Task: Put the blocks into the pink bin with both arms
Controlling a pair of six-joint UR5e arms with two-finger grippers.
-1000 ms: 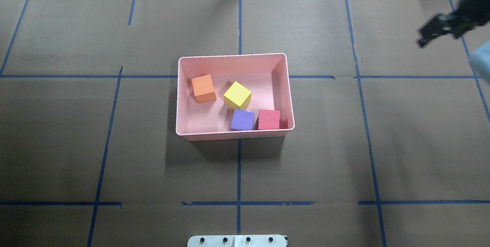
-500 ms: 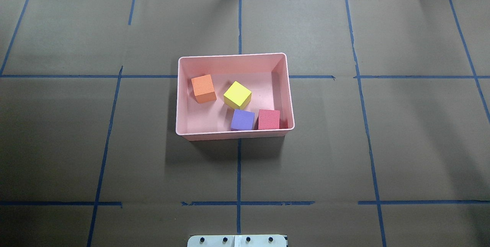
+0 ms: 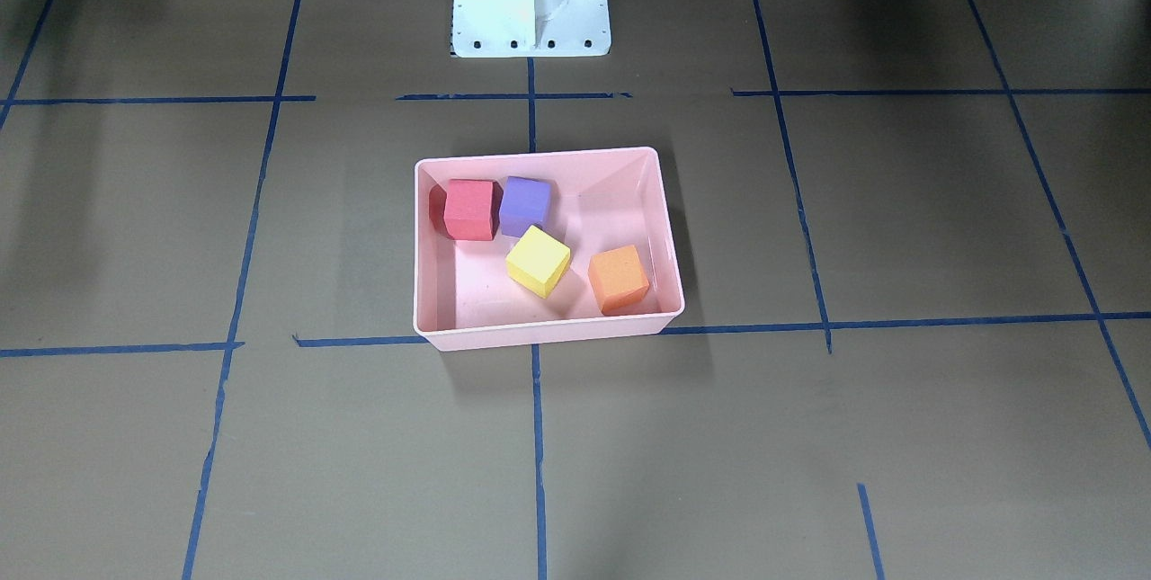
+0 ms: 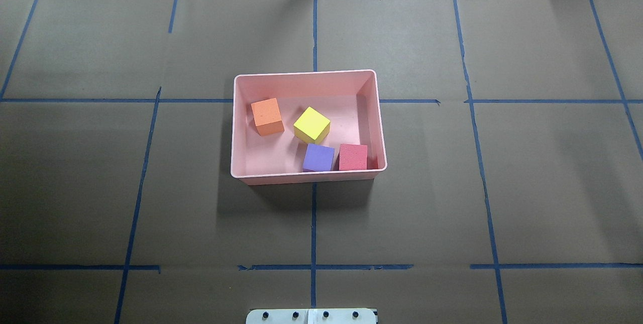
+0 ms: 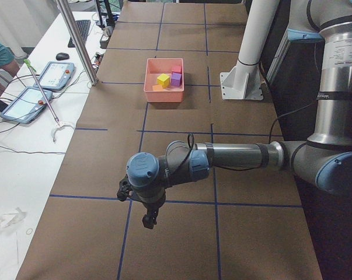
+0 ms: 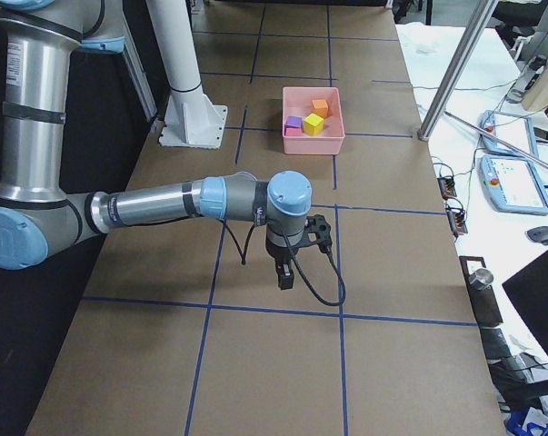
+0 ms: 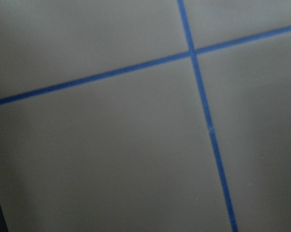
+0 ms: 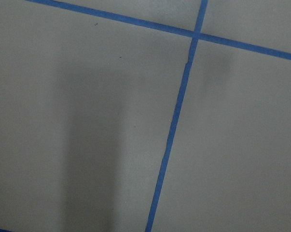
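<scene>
The red block, purple block, yellow block and orange block all lie in the pink bin at the centre of the overhead view, so the task seems done; the left gripper and right gripper hang over the tabletop well apart from it, and both are open.

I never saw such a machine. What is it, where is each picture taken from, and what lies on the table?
It is a robot with two arms, each ending in a two-finger hand. Two cameras look down on the table, two stand at its ends, and two sit on the wrists, seeing only its taped paper. The pink bin holds four blocks: red block, purple block, yellow block, orange block. The left hand and the right hand hang over the table, away from the bin; both are open.
</scene>
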